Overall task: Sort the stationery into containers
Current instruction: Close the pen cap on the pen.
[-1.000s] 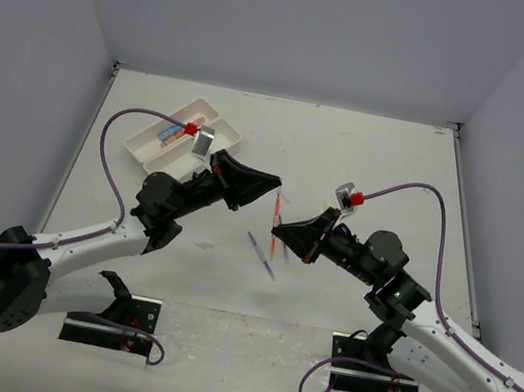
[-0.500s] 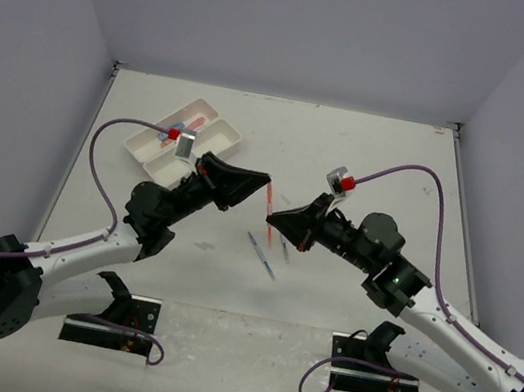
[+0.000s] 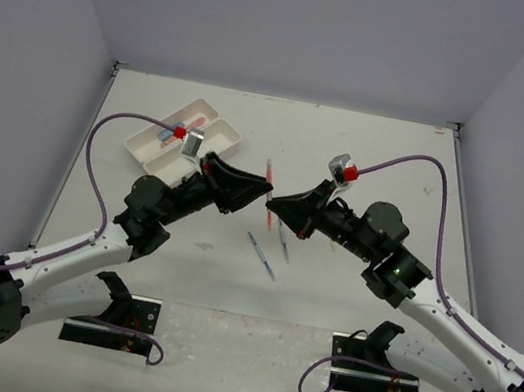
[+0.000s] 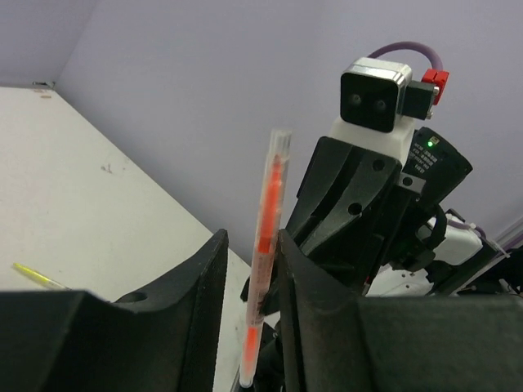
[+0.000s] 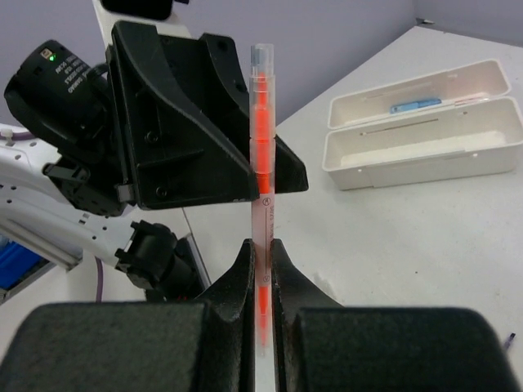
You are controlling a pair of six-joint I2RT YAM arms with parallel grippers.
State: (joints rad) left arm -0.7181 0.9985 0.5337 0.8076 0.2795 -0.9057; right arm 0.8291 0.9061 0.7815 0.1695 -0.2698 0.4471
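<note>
Right wrist view: we are pinching the orange pen (image 5: 260, 147) upright in our right claw (image 5: 261, 249), while our left claw (image 4: 252, 241) is gaping slightly around it.

The black left hand (image 3: 259, 189) and black right hand (image 3: 273, 203) meet tip to tip above the white table (image 3: 399, 169), a slim orange pen (image 3: 268, 172) between. Beneath lie thin blue-grey pens (image 3: 262, 256); the far right is open.

Item count:
- Long, shallow white plastic trays (image 3: 222, 134): two, side by side at 10 o'clock on the desk (image 3: 400, 160).
- Clear-barrelled pen with an orange core (image 3: 269, 170): one.
- Thin blue-grey pens: two (image 3: 261, 256) (image 3: 282, 244), at desk centre.
- Thin yellow-green pen (image 4: 29, 273): one.
- Short blue item (image 5: 415, 105) inside one tray: one.
</note>
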